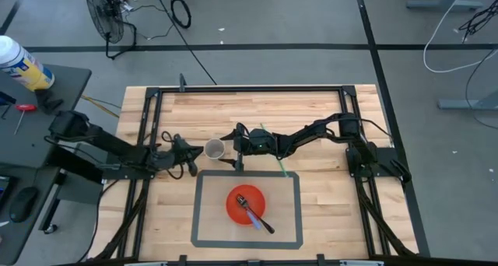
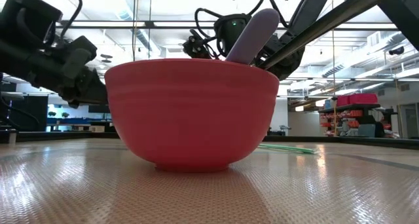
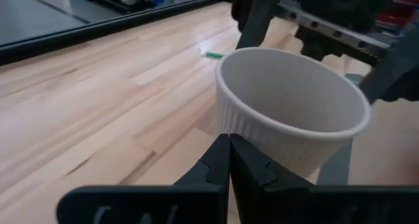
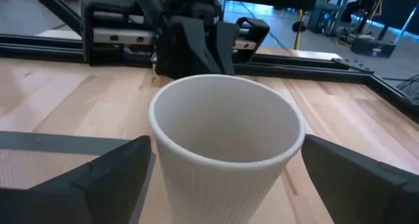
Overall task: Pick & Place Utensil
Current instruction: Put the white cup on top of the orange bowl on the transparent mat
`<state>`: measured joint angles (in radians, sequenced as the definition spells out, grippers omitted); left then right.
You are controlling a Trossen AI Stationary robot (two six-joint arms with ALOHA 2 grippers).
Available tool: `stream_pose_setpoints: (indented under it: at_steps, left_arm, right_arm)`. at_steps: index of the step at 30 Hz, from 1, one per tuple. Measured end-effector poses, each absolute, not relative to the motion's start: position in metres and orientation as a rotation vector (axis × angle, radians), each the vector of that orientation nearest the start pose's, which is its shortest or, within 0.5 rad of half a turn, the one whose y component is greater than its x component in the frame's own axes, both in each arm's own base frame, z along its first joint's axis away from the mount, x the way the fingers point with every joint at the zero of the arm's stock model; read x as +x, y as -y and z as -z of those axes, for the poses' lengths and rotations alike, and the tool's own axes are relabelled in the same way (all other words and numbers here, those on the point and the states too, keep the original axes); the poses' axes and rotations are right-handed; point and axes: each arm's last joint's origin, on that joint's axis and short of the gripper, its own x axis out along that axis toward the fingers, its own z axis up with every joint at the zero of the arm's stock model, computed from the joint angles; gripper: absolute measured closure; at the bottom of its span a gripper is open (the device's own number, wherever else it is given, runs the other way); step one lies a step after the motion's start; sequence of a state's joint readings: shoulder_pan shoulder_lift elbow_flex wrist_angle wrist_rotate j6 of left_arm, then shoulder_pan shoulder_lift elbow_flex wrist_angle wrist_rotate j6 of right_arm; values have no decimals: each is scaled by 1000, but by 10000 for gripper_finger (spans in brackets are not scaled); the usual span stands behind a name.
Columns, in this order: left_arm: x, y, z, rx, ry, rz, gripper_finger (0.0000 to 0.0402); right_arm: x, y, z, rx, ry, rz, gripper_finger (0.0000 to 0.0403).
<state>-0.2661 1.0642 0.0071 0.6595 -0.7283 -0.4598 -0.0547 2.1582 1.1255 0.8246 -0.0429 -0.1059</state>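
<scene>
A red bowl (image 1: 245,206) stands on the grey-edged mat (image 1: 204,211) near the table's near edge. A utensil with a lilac handle (image 2: 252,37) lies in it and leans on the rim; it also shows in the high view (image 1: 254,215). A white ribbed paper cup (image 1: 215,149) stands upright on the wood just beyond the mat. My left gripper (image 1: 194,152) is shut, its tips right at the cup's left wall (image 3: 262,145). My right gripper (image 4: 228,152) is open, level, with one finger on either side of the cup (image 4: 226,152). My left gripper's shut fingertips (image 3: 229,152) point level at the upper wall of the cup from the table's left. I cannot tell whether they touch it. My right gripper touches nothing that shows.
A thin green straw (image 1: 274,153) lies on the wood under my right arm, reaching the mat's far edge. Black frame rails (image 1: 249,89) run round the table. Bare wood lies along the far side and at the right of the mat.
</scene>
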Motion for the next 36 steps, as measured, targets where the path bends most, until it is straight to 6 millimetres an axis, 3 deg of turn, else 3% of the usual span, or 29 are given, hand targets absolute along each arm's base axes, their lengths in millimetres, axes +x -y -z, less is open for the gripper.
stream_pose_setpoints:
  at_steps: [15, 25, 36]
  left_arm:
    - [193, 32, -113, -139, -341, -557, 387]
    - [194, 32, -115, -142, -328, -561, 387]
    - [184, 38, -131, -121, -311, -494, 387]
  right_arm:
    - [437, 19, -123, -76, -231, -12, 18]
    - [437, 9, -125, -94, -238, 21, 50]
    - [426, -6, -163, -121, -249, 152, 52]
